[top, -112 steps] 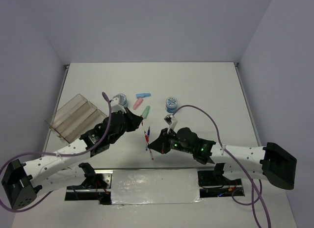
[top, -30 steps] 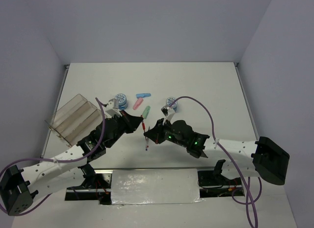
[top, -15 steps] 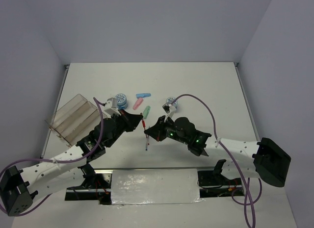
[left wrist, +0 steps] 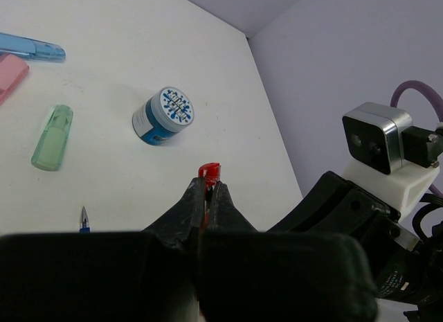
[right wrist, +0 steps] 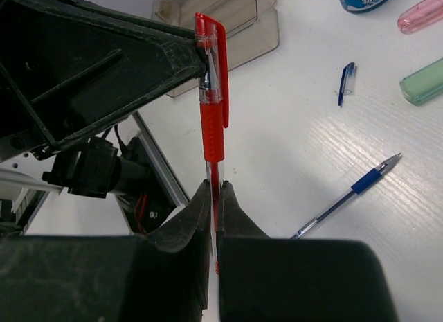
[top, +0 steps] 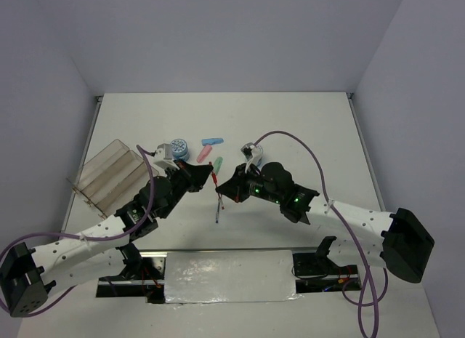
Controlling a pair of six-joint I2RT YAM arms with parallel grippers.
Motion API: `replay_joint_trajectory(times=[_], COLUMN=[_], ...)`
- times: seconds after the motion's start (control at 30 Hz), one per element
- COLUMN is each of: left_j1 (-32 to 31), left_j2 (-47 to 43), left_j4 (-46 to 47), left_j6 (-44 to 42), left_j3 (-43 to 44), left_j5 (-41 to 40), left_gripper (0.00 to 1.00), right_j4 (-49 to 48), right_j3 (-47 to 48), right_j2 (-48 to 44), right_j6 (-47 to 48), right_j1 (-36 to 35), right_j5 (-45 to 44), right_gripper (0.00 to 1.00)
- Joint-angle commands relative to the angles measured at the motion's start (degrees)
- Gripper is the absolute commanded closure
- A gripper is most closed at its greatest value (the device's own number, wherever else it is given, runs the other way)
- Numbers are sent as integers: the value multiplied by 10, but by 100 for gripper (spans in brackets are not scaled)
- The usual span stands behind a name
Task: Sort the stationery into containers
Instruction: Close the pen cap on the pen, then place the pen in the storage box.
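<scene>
Pens come first from the near edge of the bench (top: 305, 120). A blue pen (top: 219, 211) lies loose there, just under the spot where the two arms meet. Above it, around mid-bench, a red pen (right wrist: 213, 121) is held off the surface between both hands. The right hand (right wrist: 214, 194) is clenched on the lower barrel, below the rubber grip. The left hand (left wrist: 208, 190) is pinched on the capped end, with only the red cap tip poking out past its fingers. Both look clamped at once, so I judge this to be a pass from one hand to the other.

The pen should be light and stiff. Its smooth plastic barrel could swivel in a narrow pinch, so the ribbed grip or the clip end looks the safer hold. One hand ought to let go before the other pulls, or the pen may flex or snap free.

Further back, the green highlighter (top: 216, 163), the pink highlighter (top: 203, 153) and the blue highlighter (top: 211, 141) lie near one another. A blue-white jar with a patterned lid (top: 179, 148) stands upright just to their left. The divided clear tray (top: 109, 174) sits by the left edge of the bench, well apart from the pen, and nothing can be seen in its compartments from above.
</scene>
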State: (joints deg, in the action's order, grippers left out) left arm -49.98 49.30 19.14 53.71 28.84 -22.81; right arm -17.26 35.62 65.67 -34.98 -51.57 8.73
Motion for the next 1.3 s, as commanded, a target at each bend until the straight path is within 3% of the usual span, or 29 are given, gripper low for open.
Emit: replay_joint_trajectory(times=[0.0,0.2,0.33,0.37,0.4,0.43,0.47,0.5,0.73,1.0,1.17,1.27], left_j1=[-36,-39,-40,-40,-40,-39,-40,-40,-40,-40,-39,-39], left_j2=[8,4,-11,-15,-17,-24,-26,-28,-18,-1,26,39], left_j4=[-74,-82,-159,-173,-205,-220,-232,-252,-265,-234,-220,-205], left_j6=[-18,-7,-6,-11,-12,-14,-21,-24,-73,-73,-79,-86], left_j3=[-17,-26,25,36,49,76,89,104,194,162,157,163], left_j5=[71,68,15,2,-10,-22,-43,-53,-59,-34,-26,-21], left_gripper=[100,100,97,87,58,43,7,1,2,13,32,33], right_j4=[-118,-123,-154,-164,-170,-178,-179,-180,-202,-203,-190,-191], right_j3=[74,82,54,32,23,16,3,-2,-28,-32,-18,-12], right_j2=[-21,-20,-8,-8,-8,-6,-6,-3,1,-25,-22,-10], right_j6=[16,33,39,35,33,31,29,28,5,-5,-3,-3], right_j1=[31,44,41,39,38,36,33,33,31,31,24,19], right_j5=[-59,-28,26,32,38,40,39,38,30,45,61,66], right_gripper=[100,100,100,100,100,100,100,100,100,100,100,100])
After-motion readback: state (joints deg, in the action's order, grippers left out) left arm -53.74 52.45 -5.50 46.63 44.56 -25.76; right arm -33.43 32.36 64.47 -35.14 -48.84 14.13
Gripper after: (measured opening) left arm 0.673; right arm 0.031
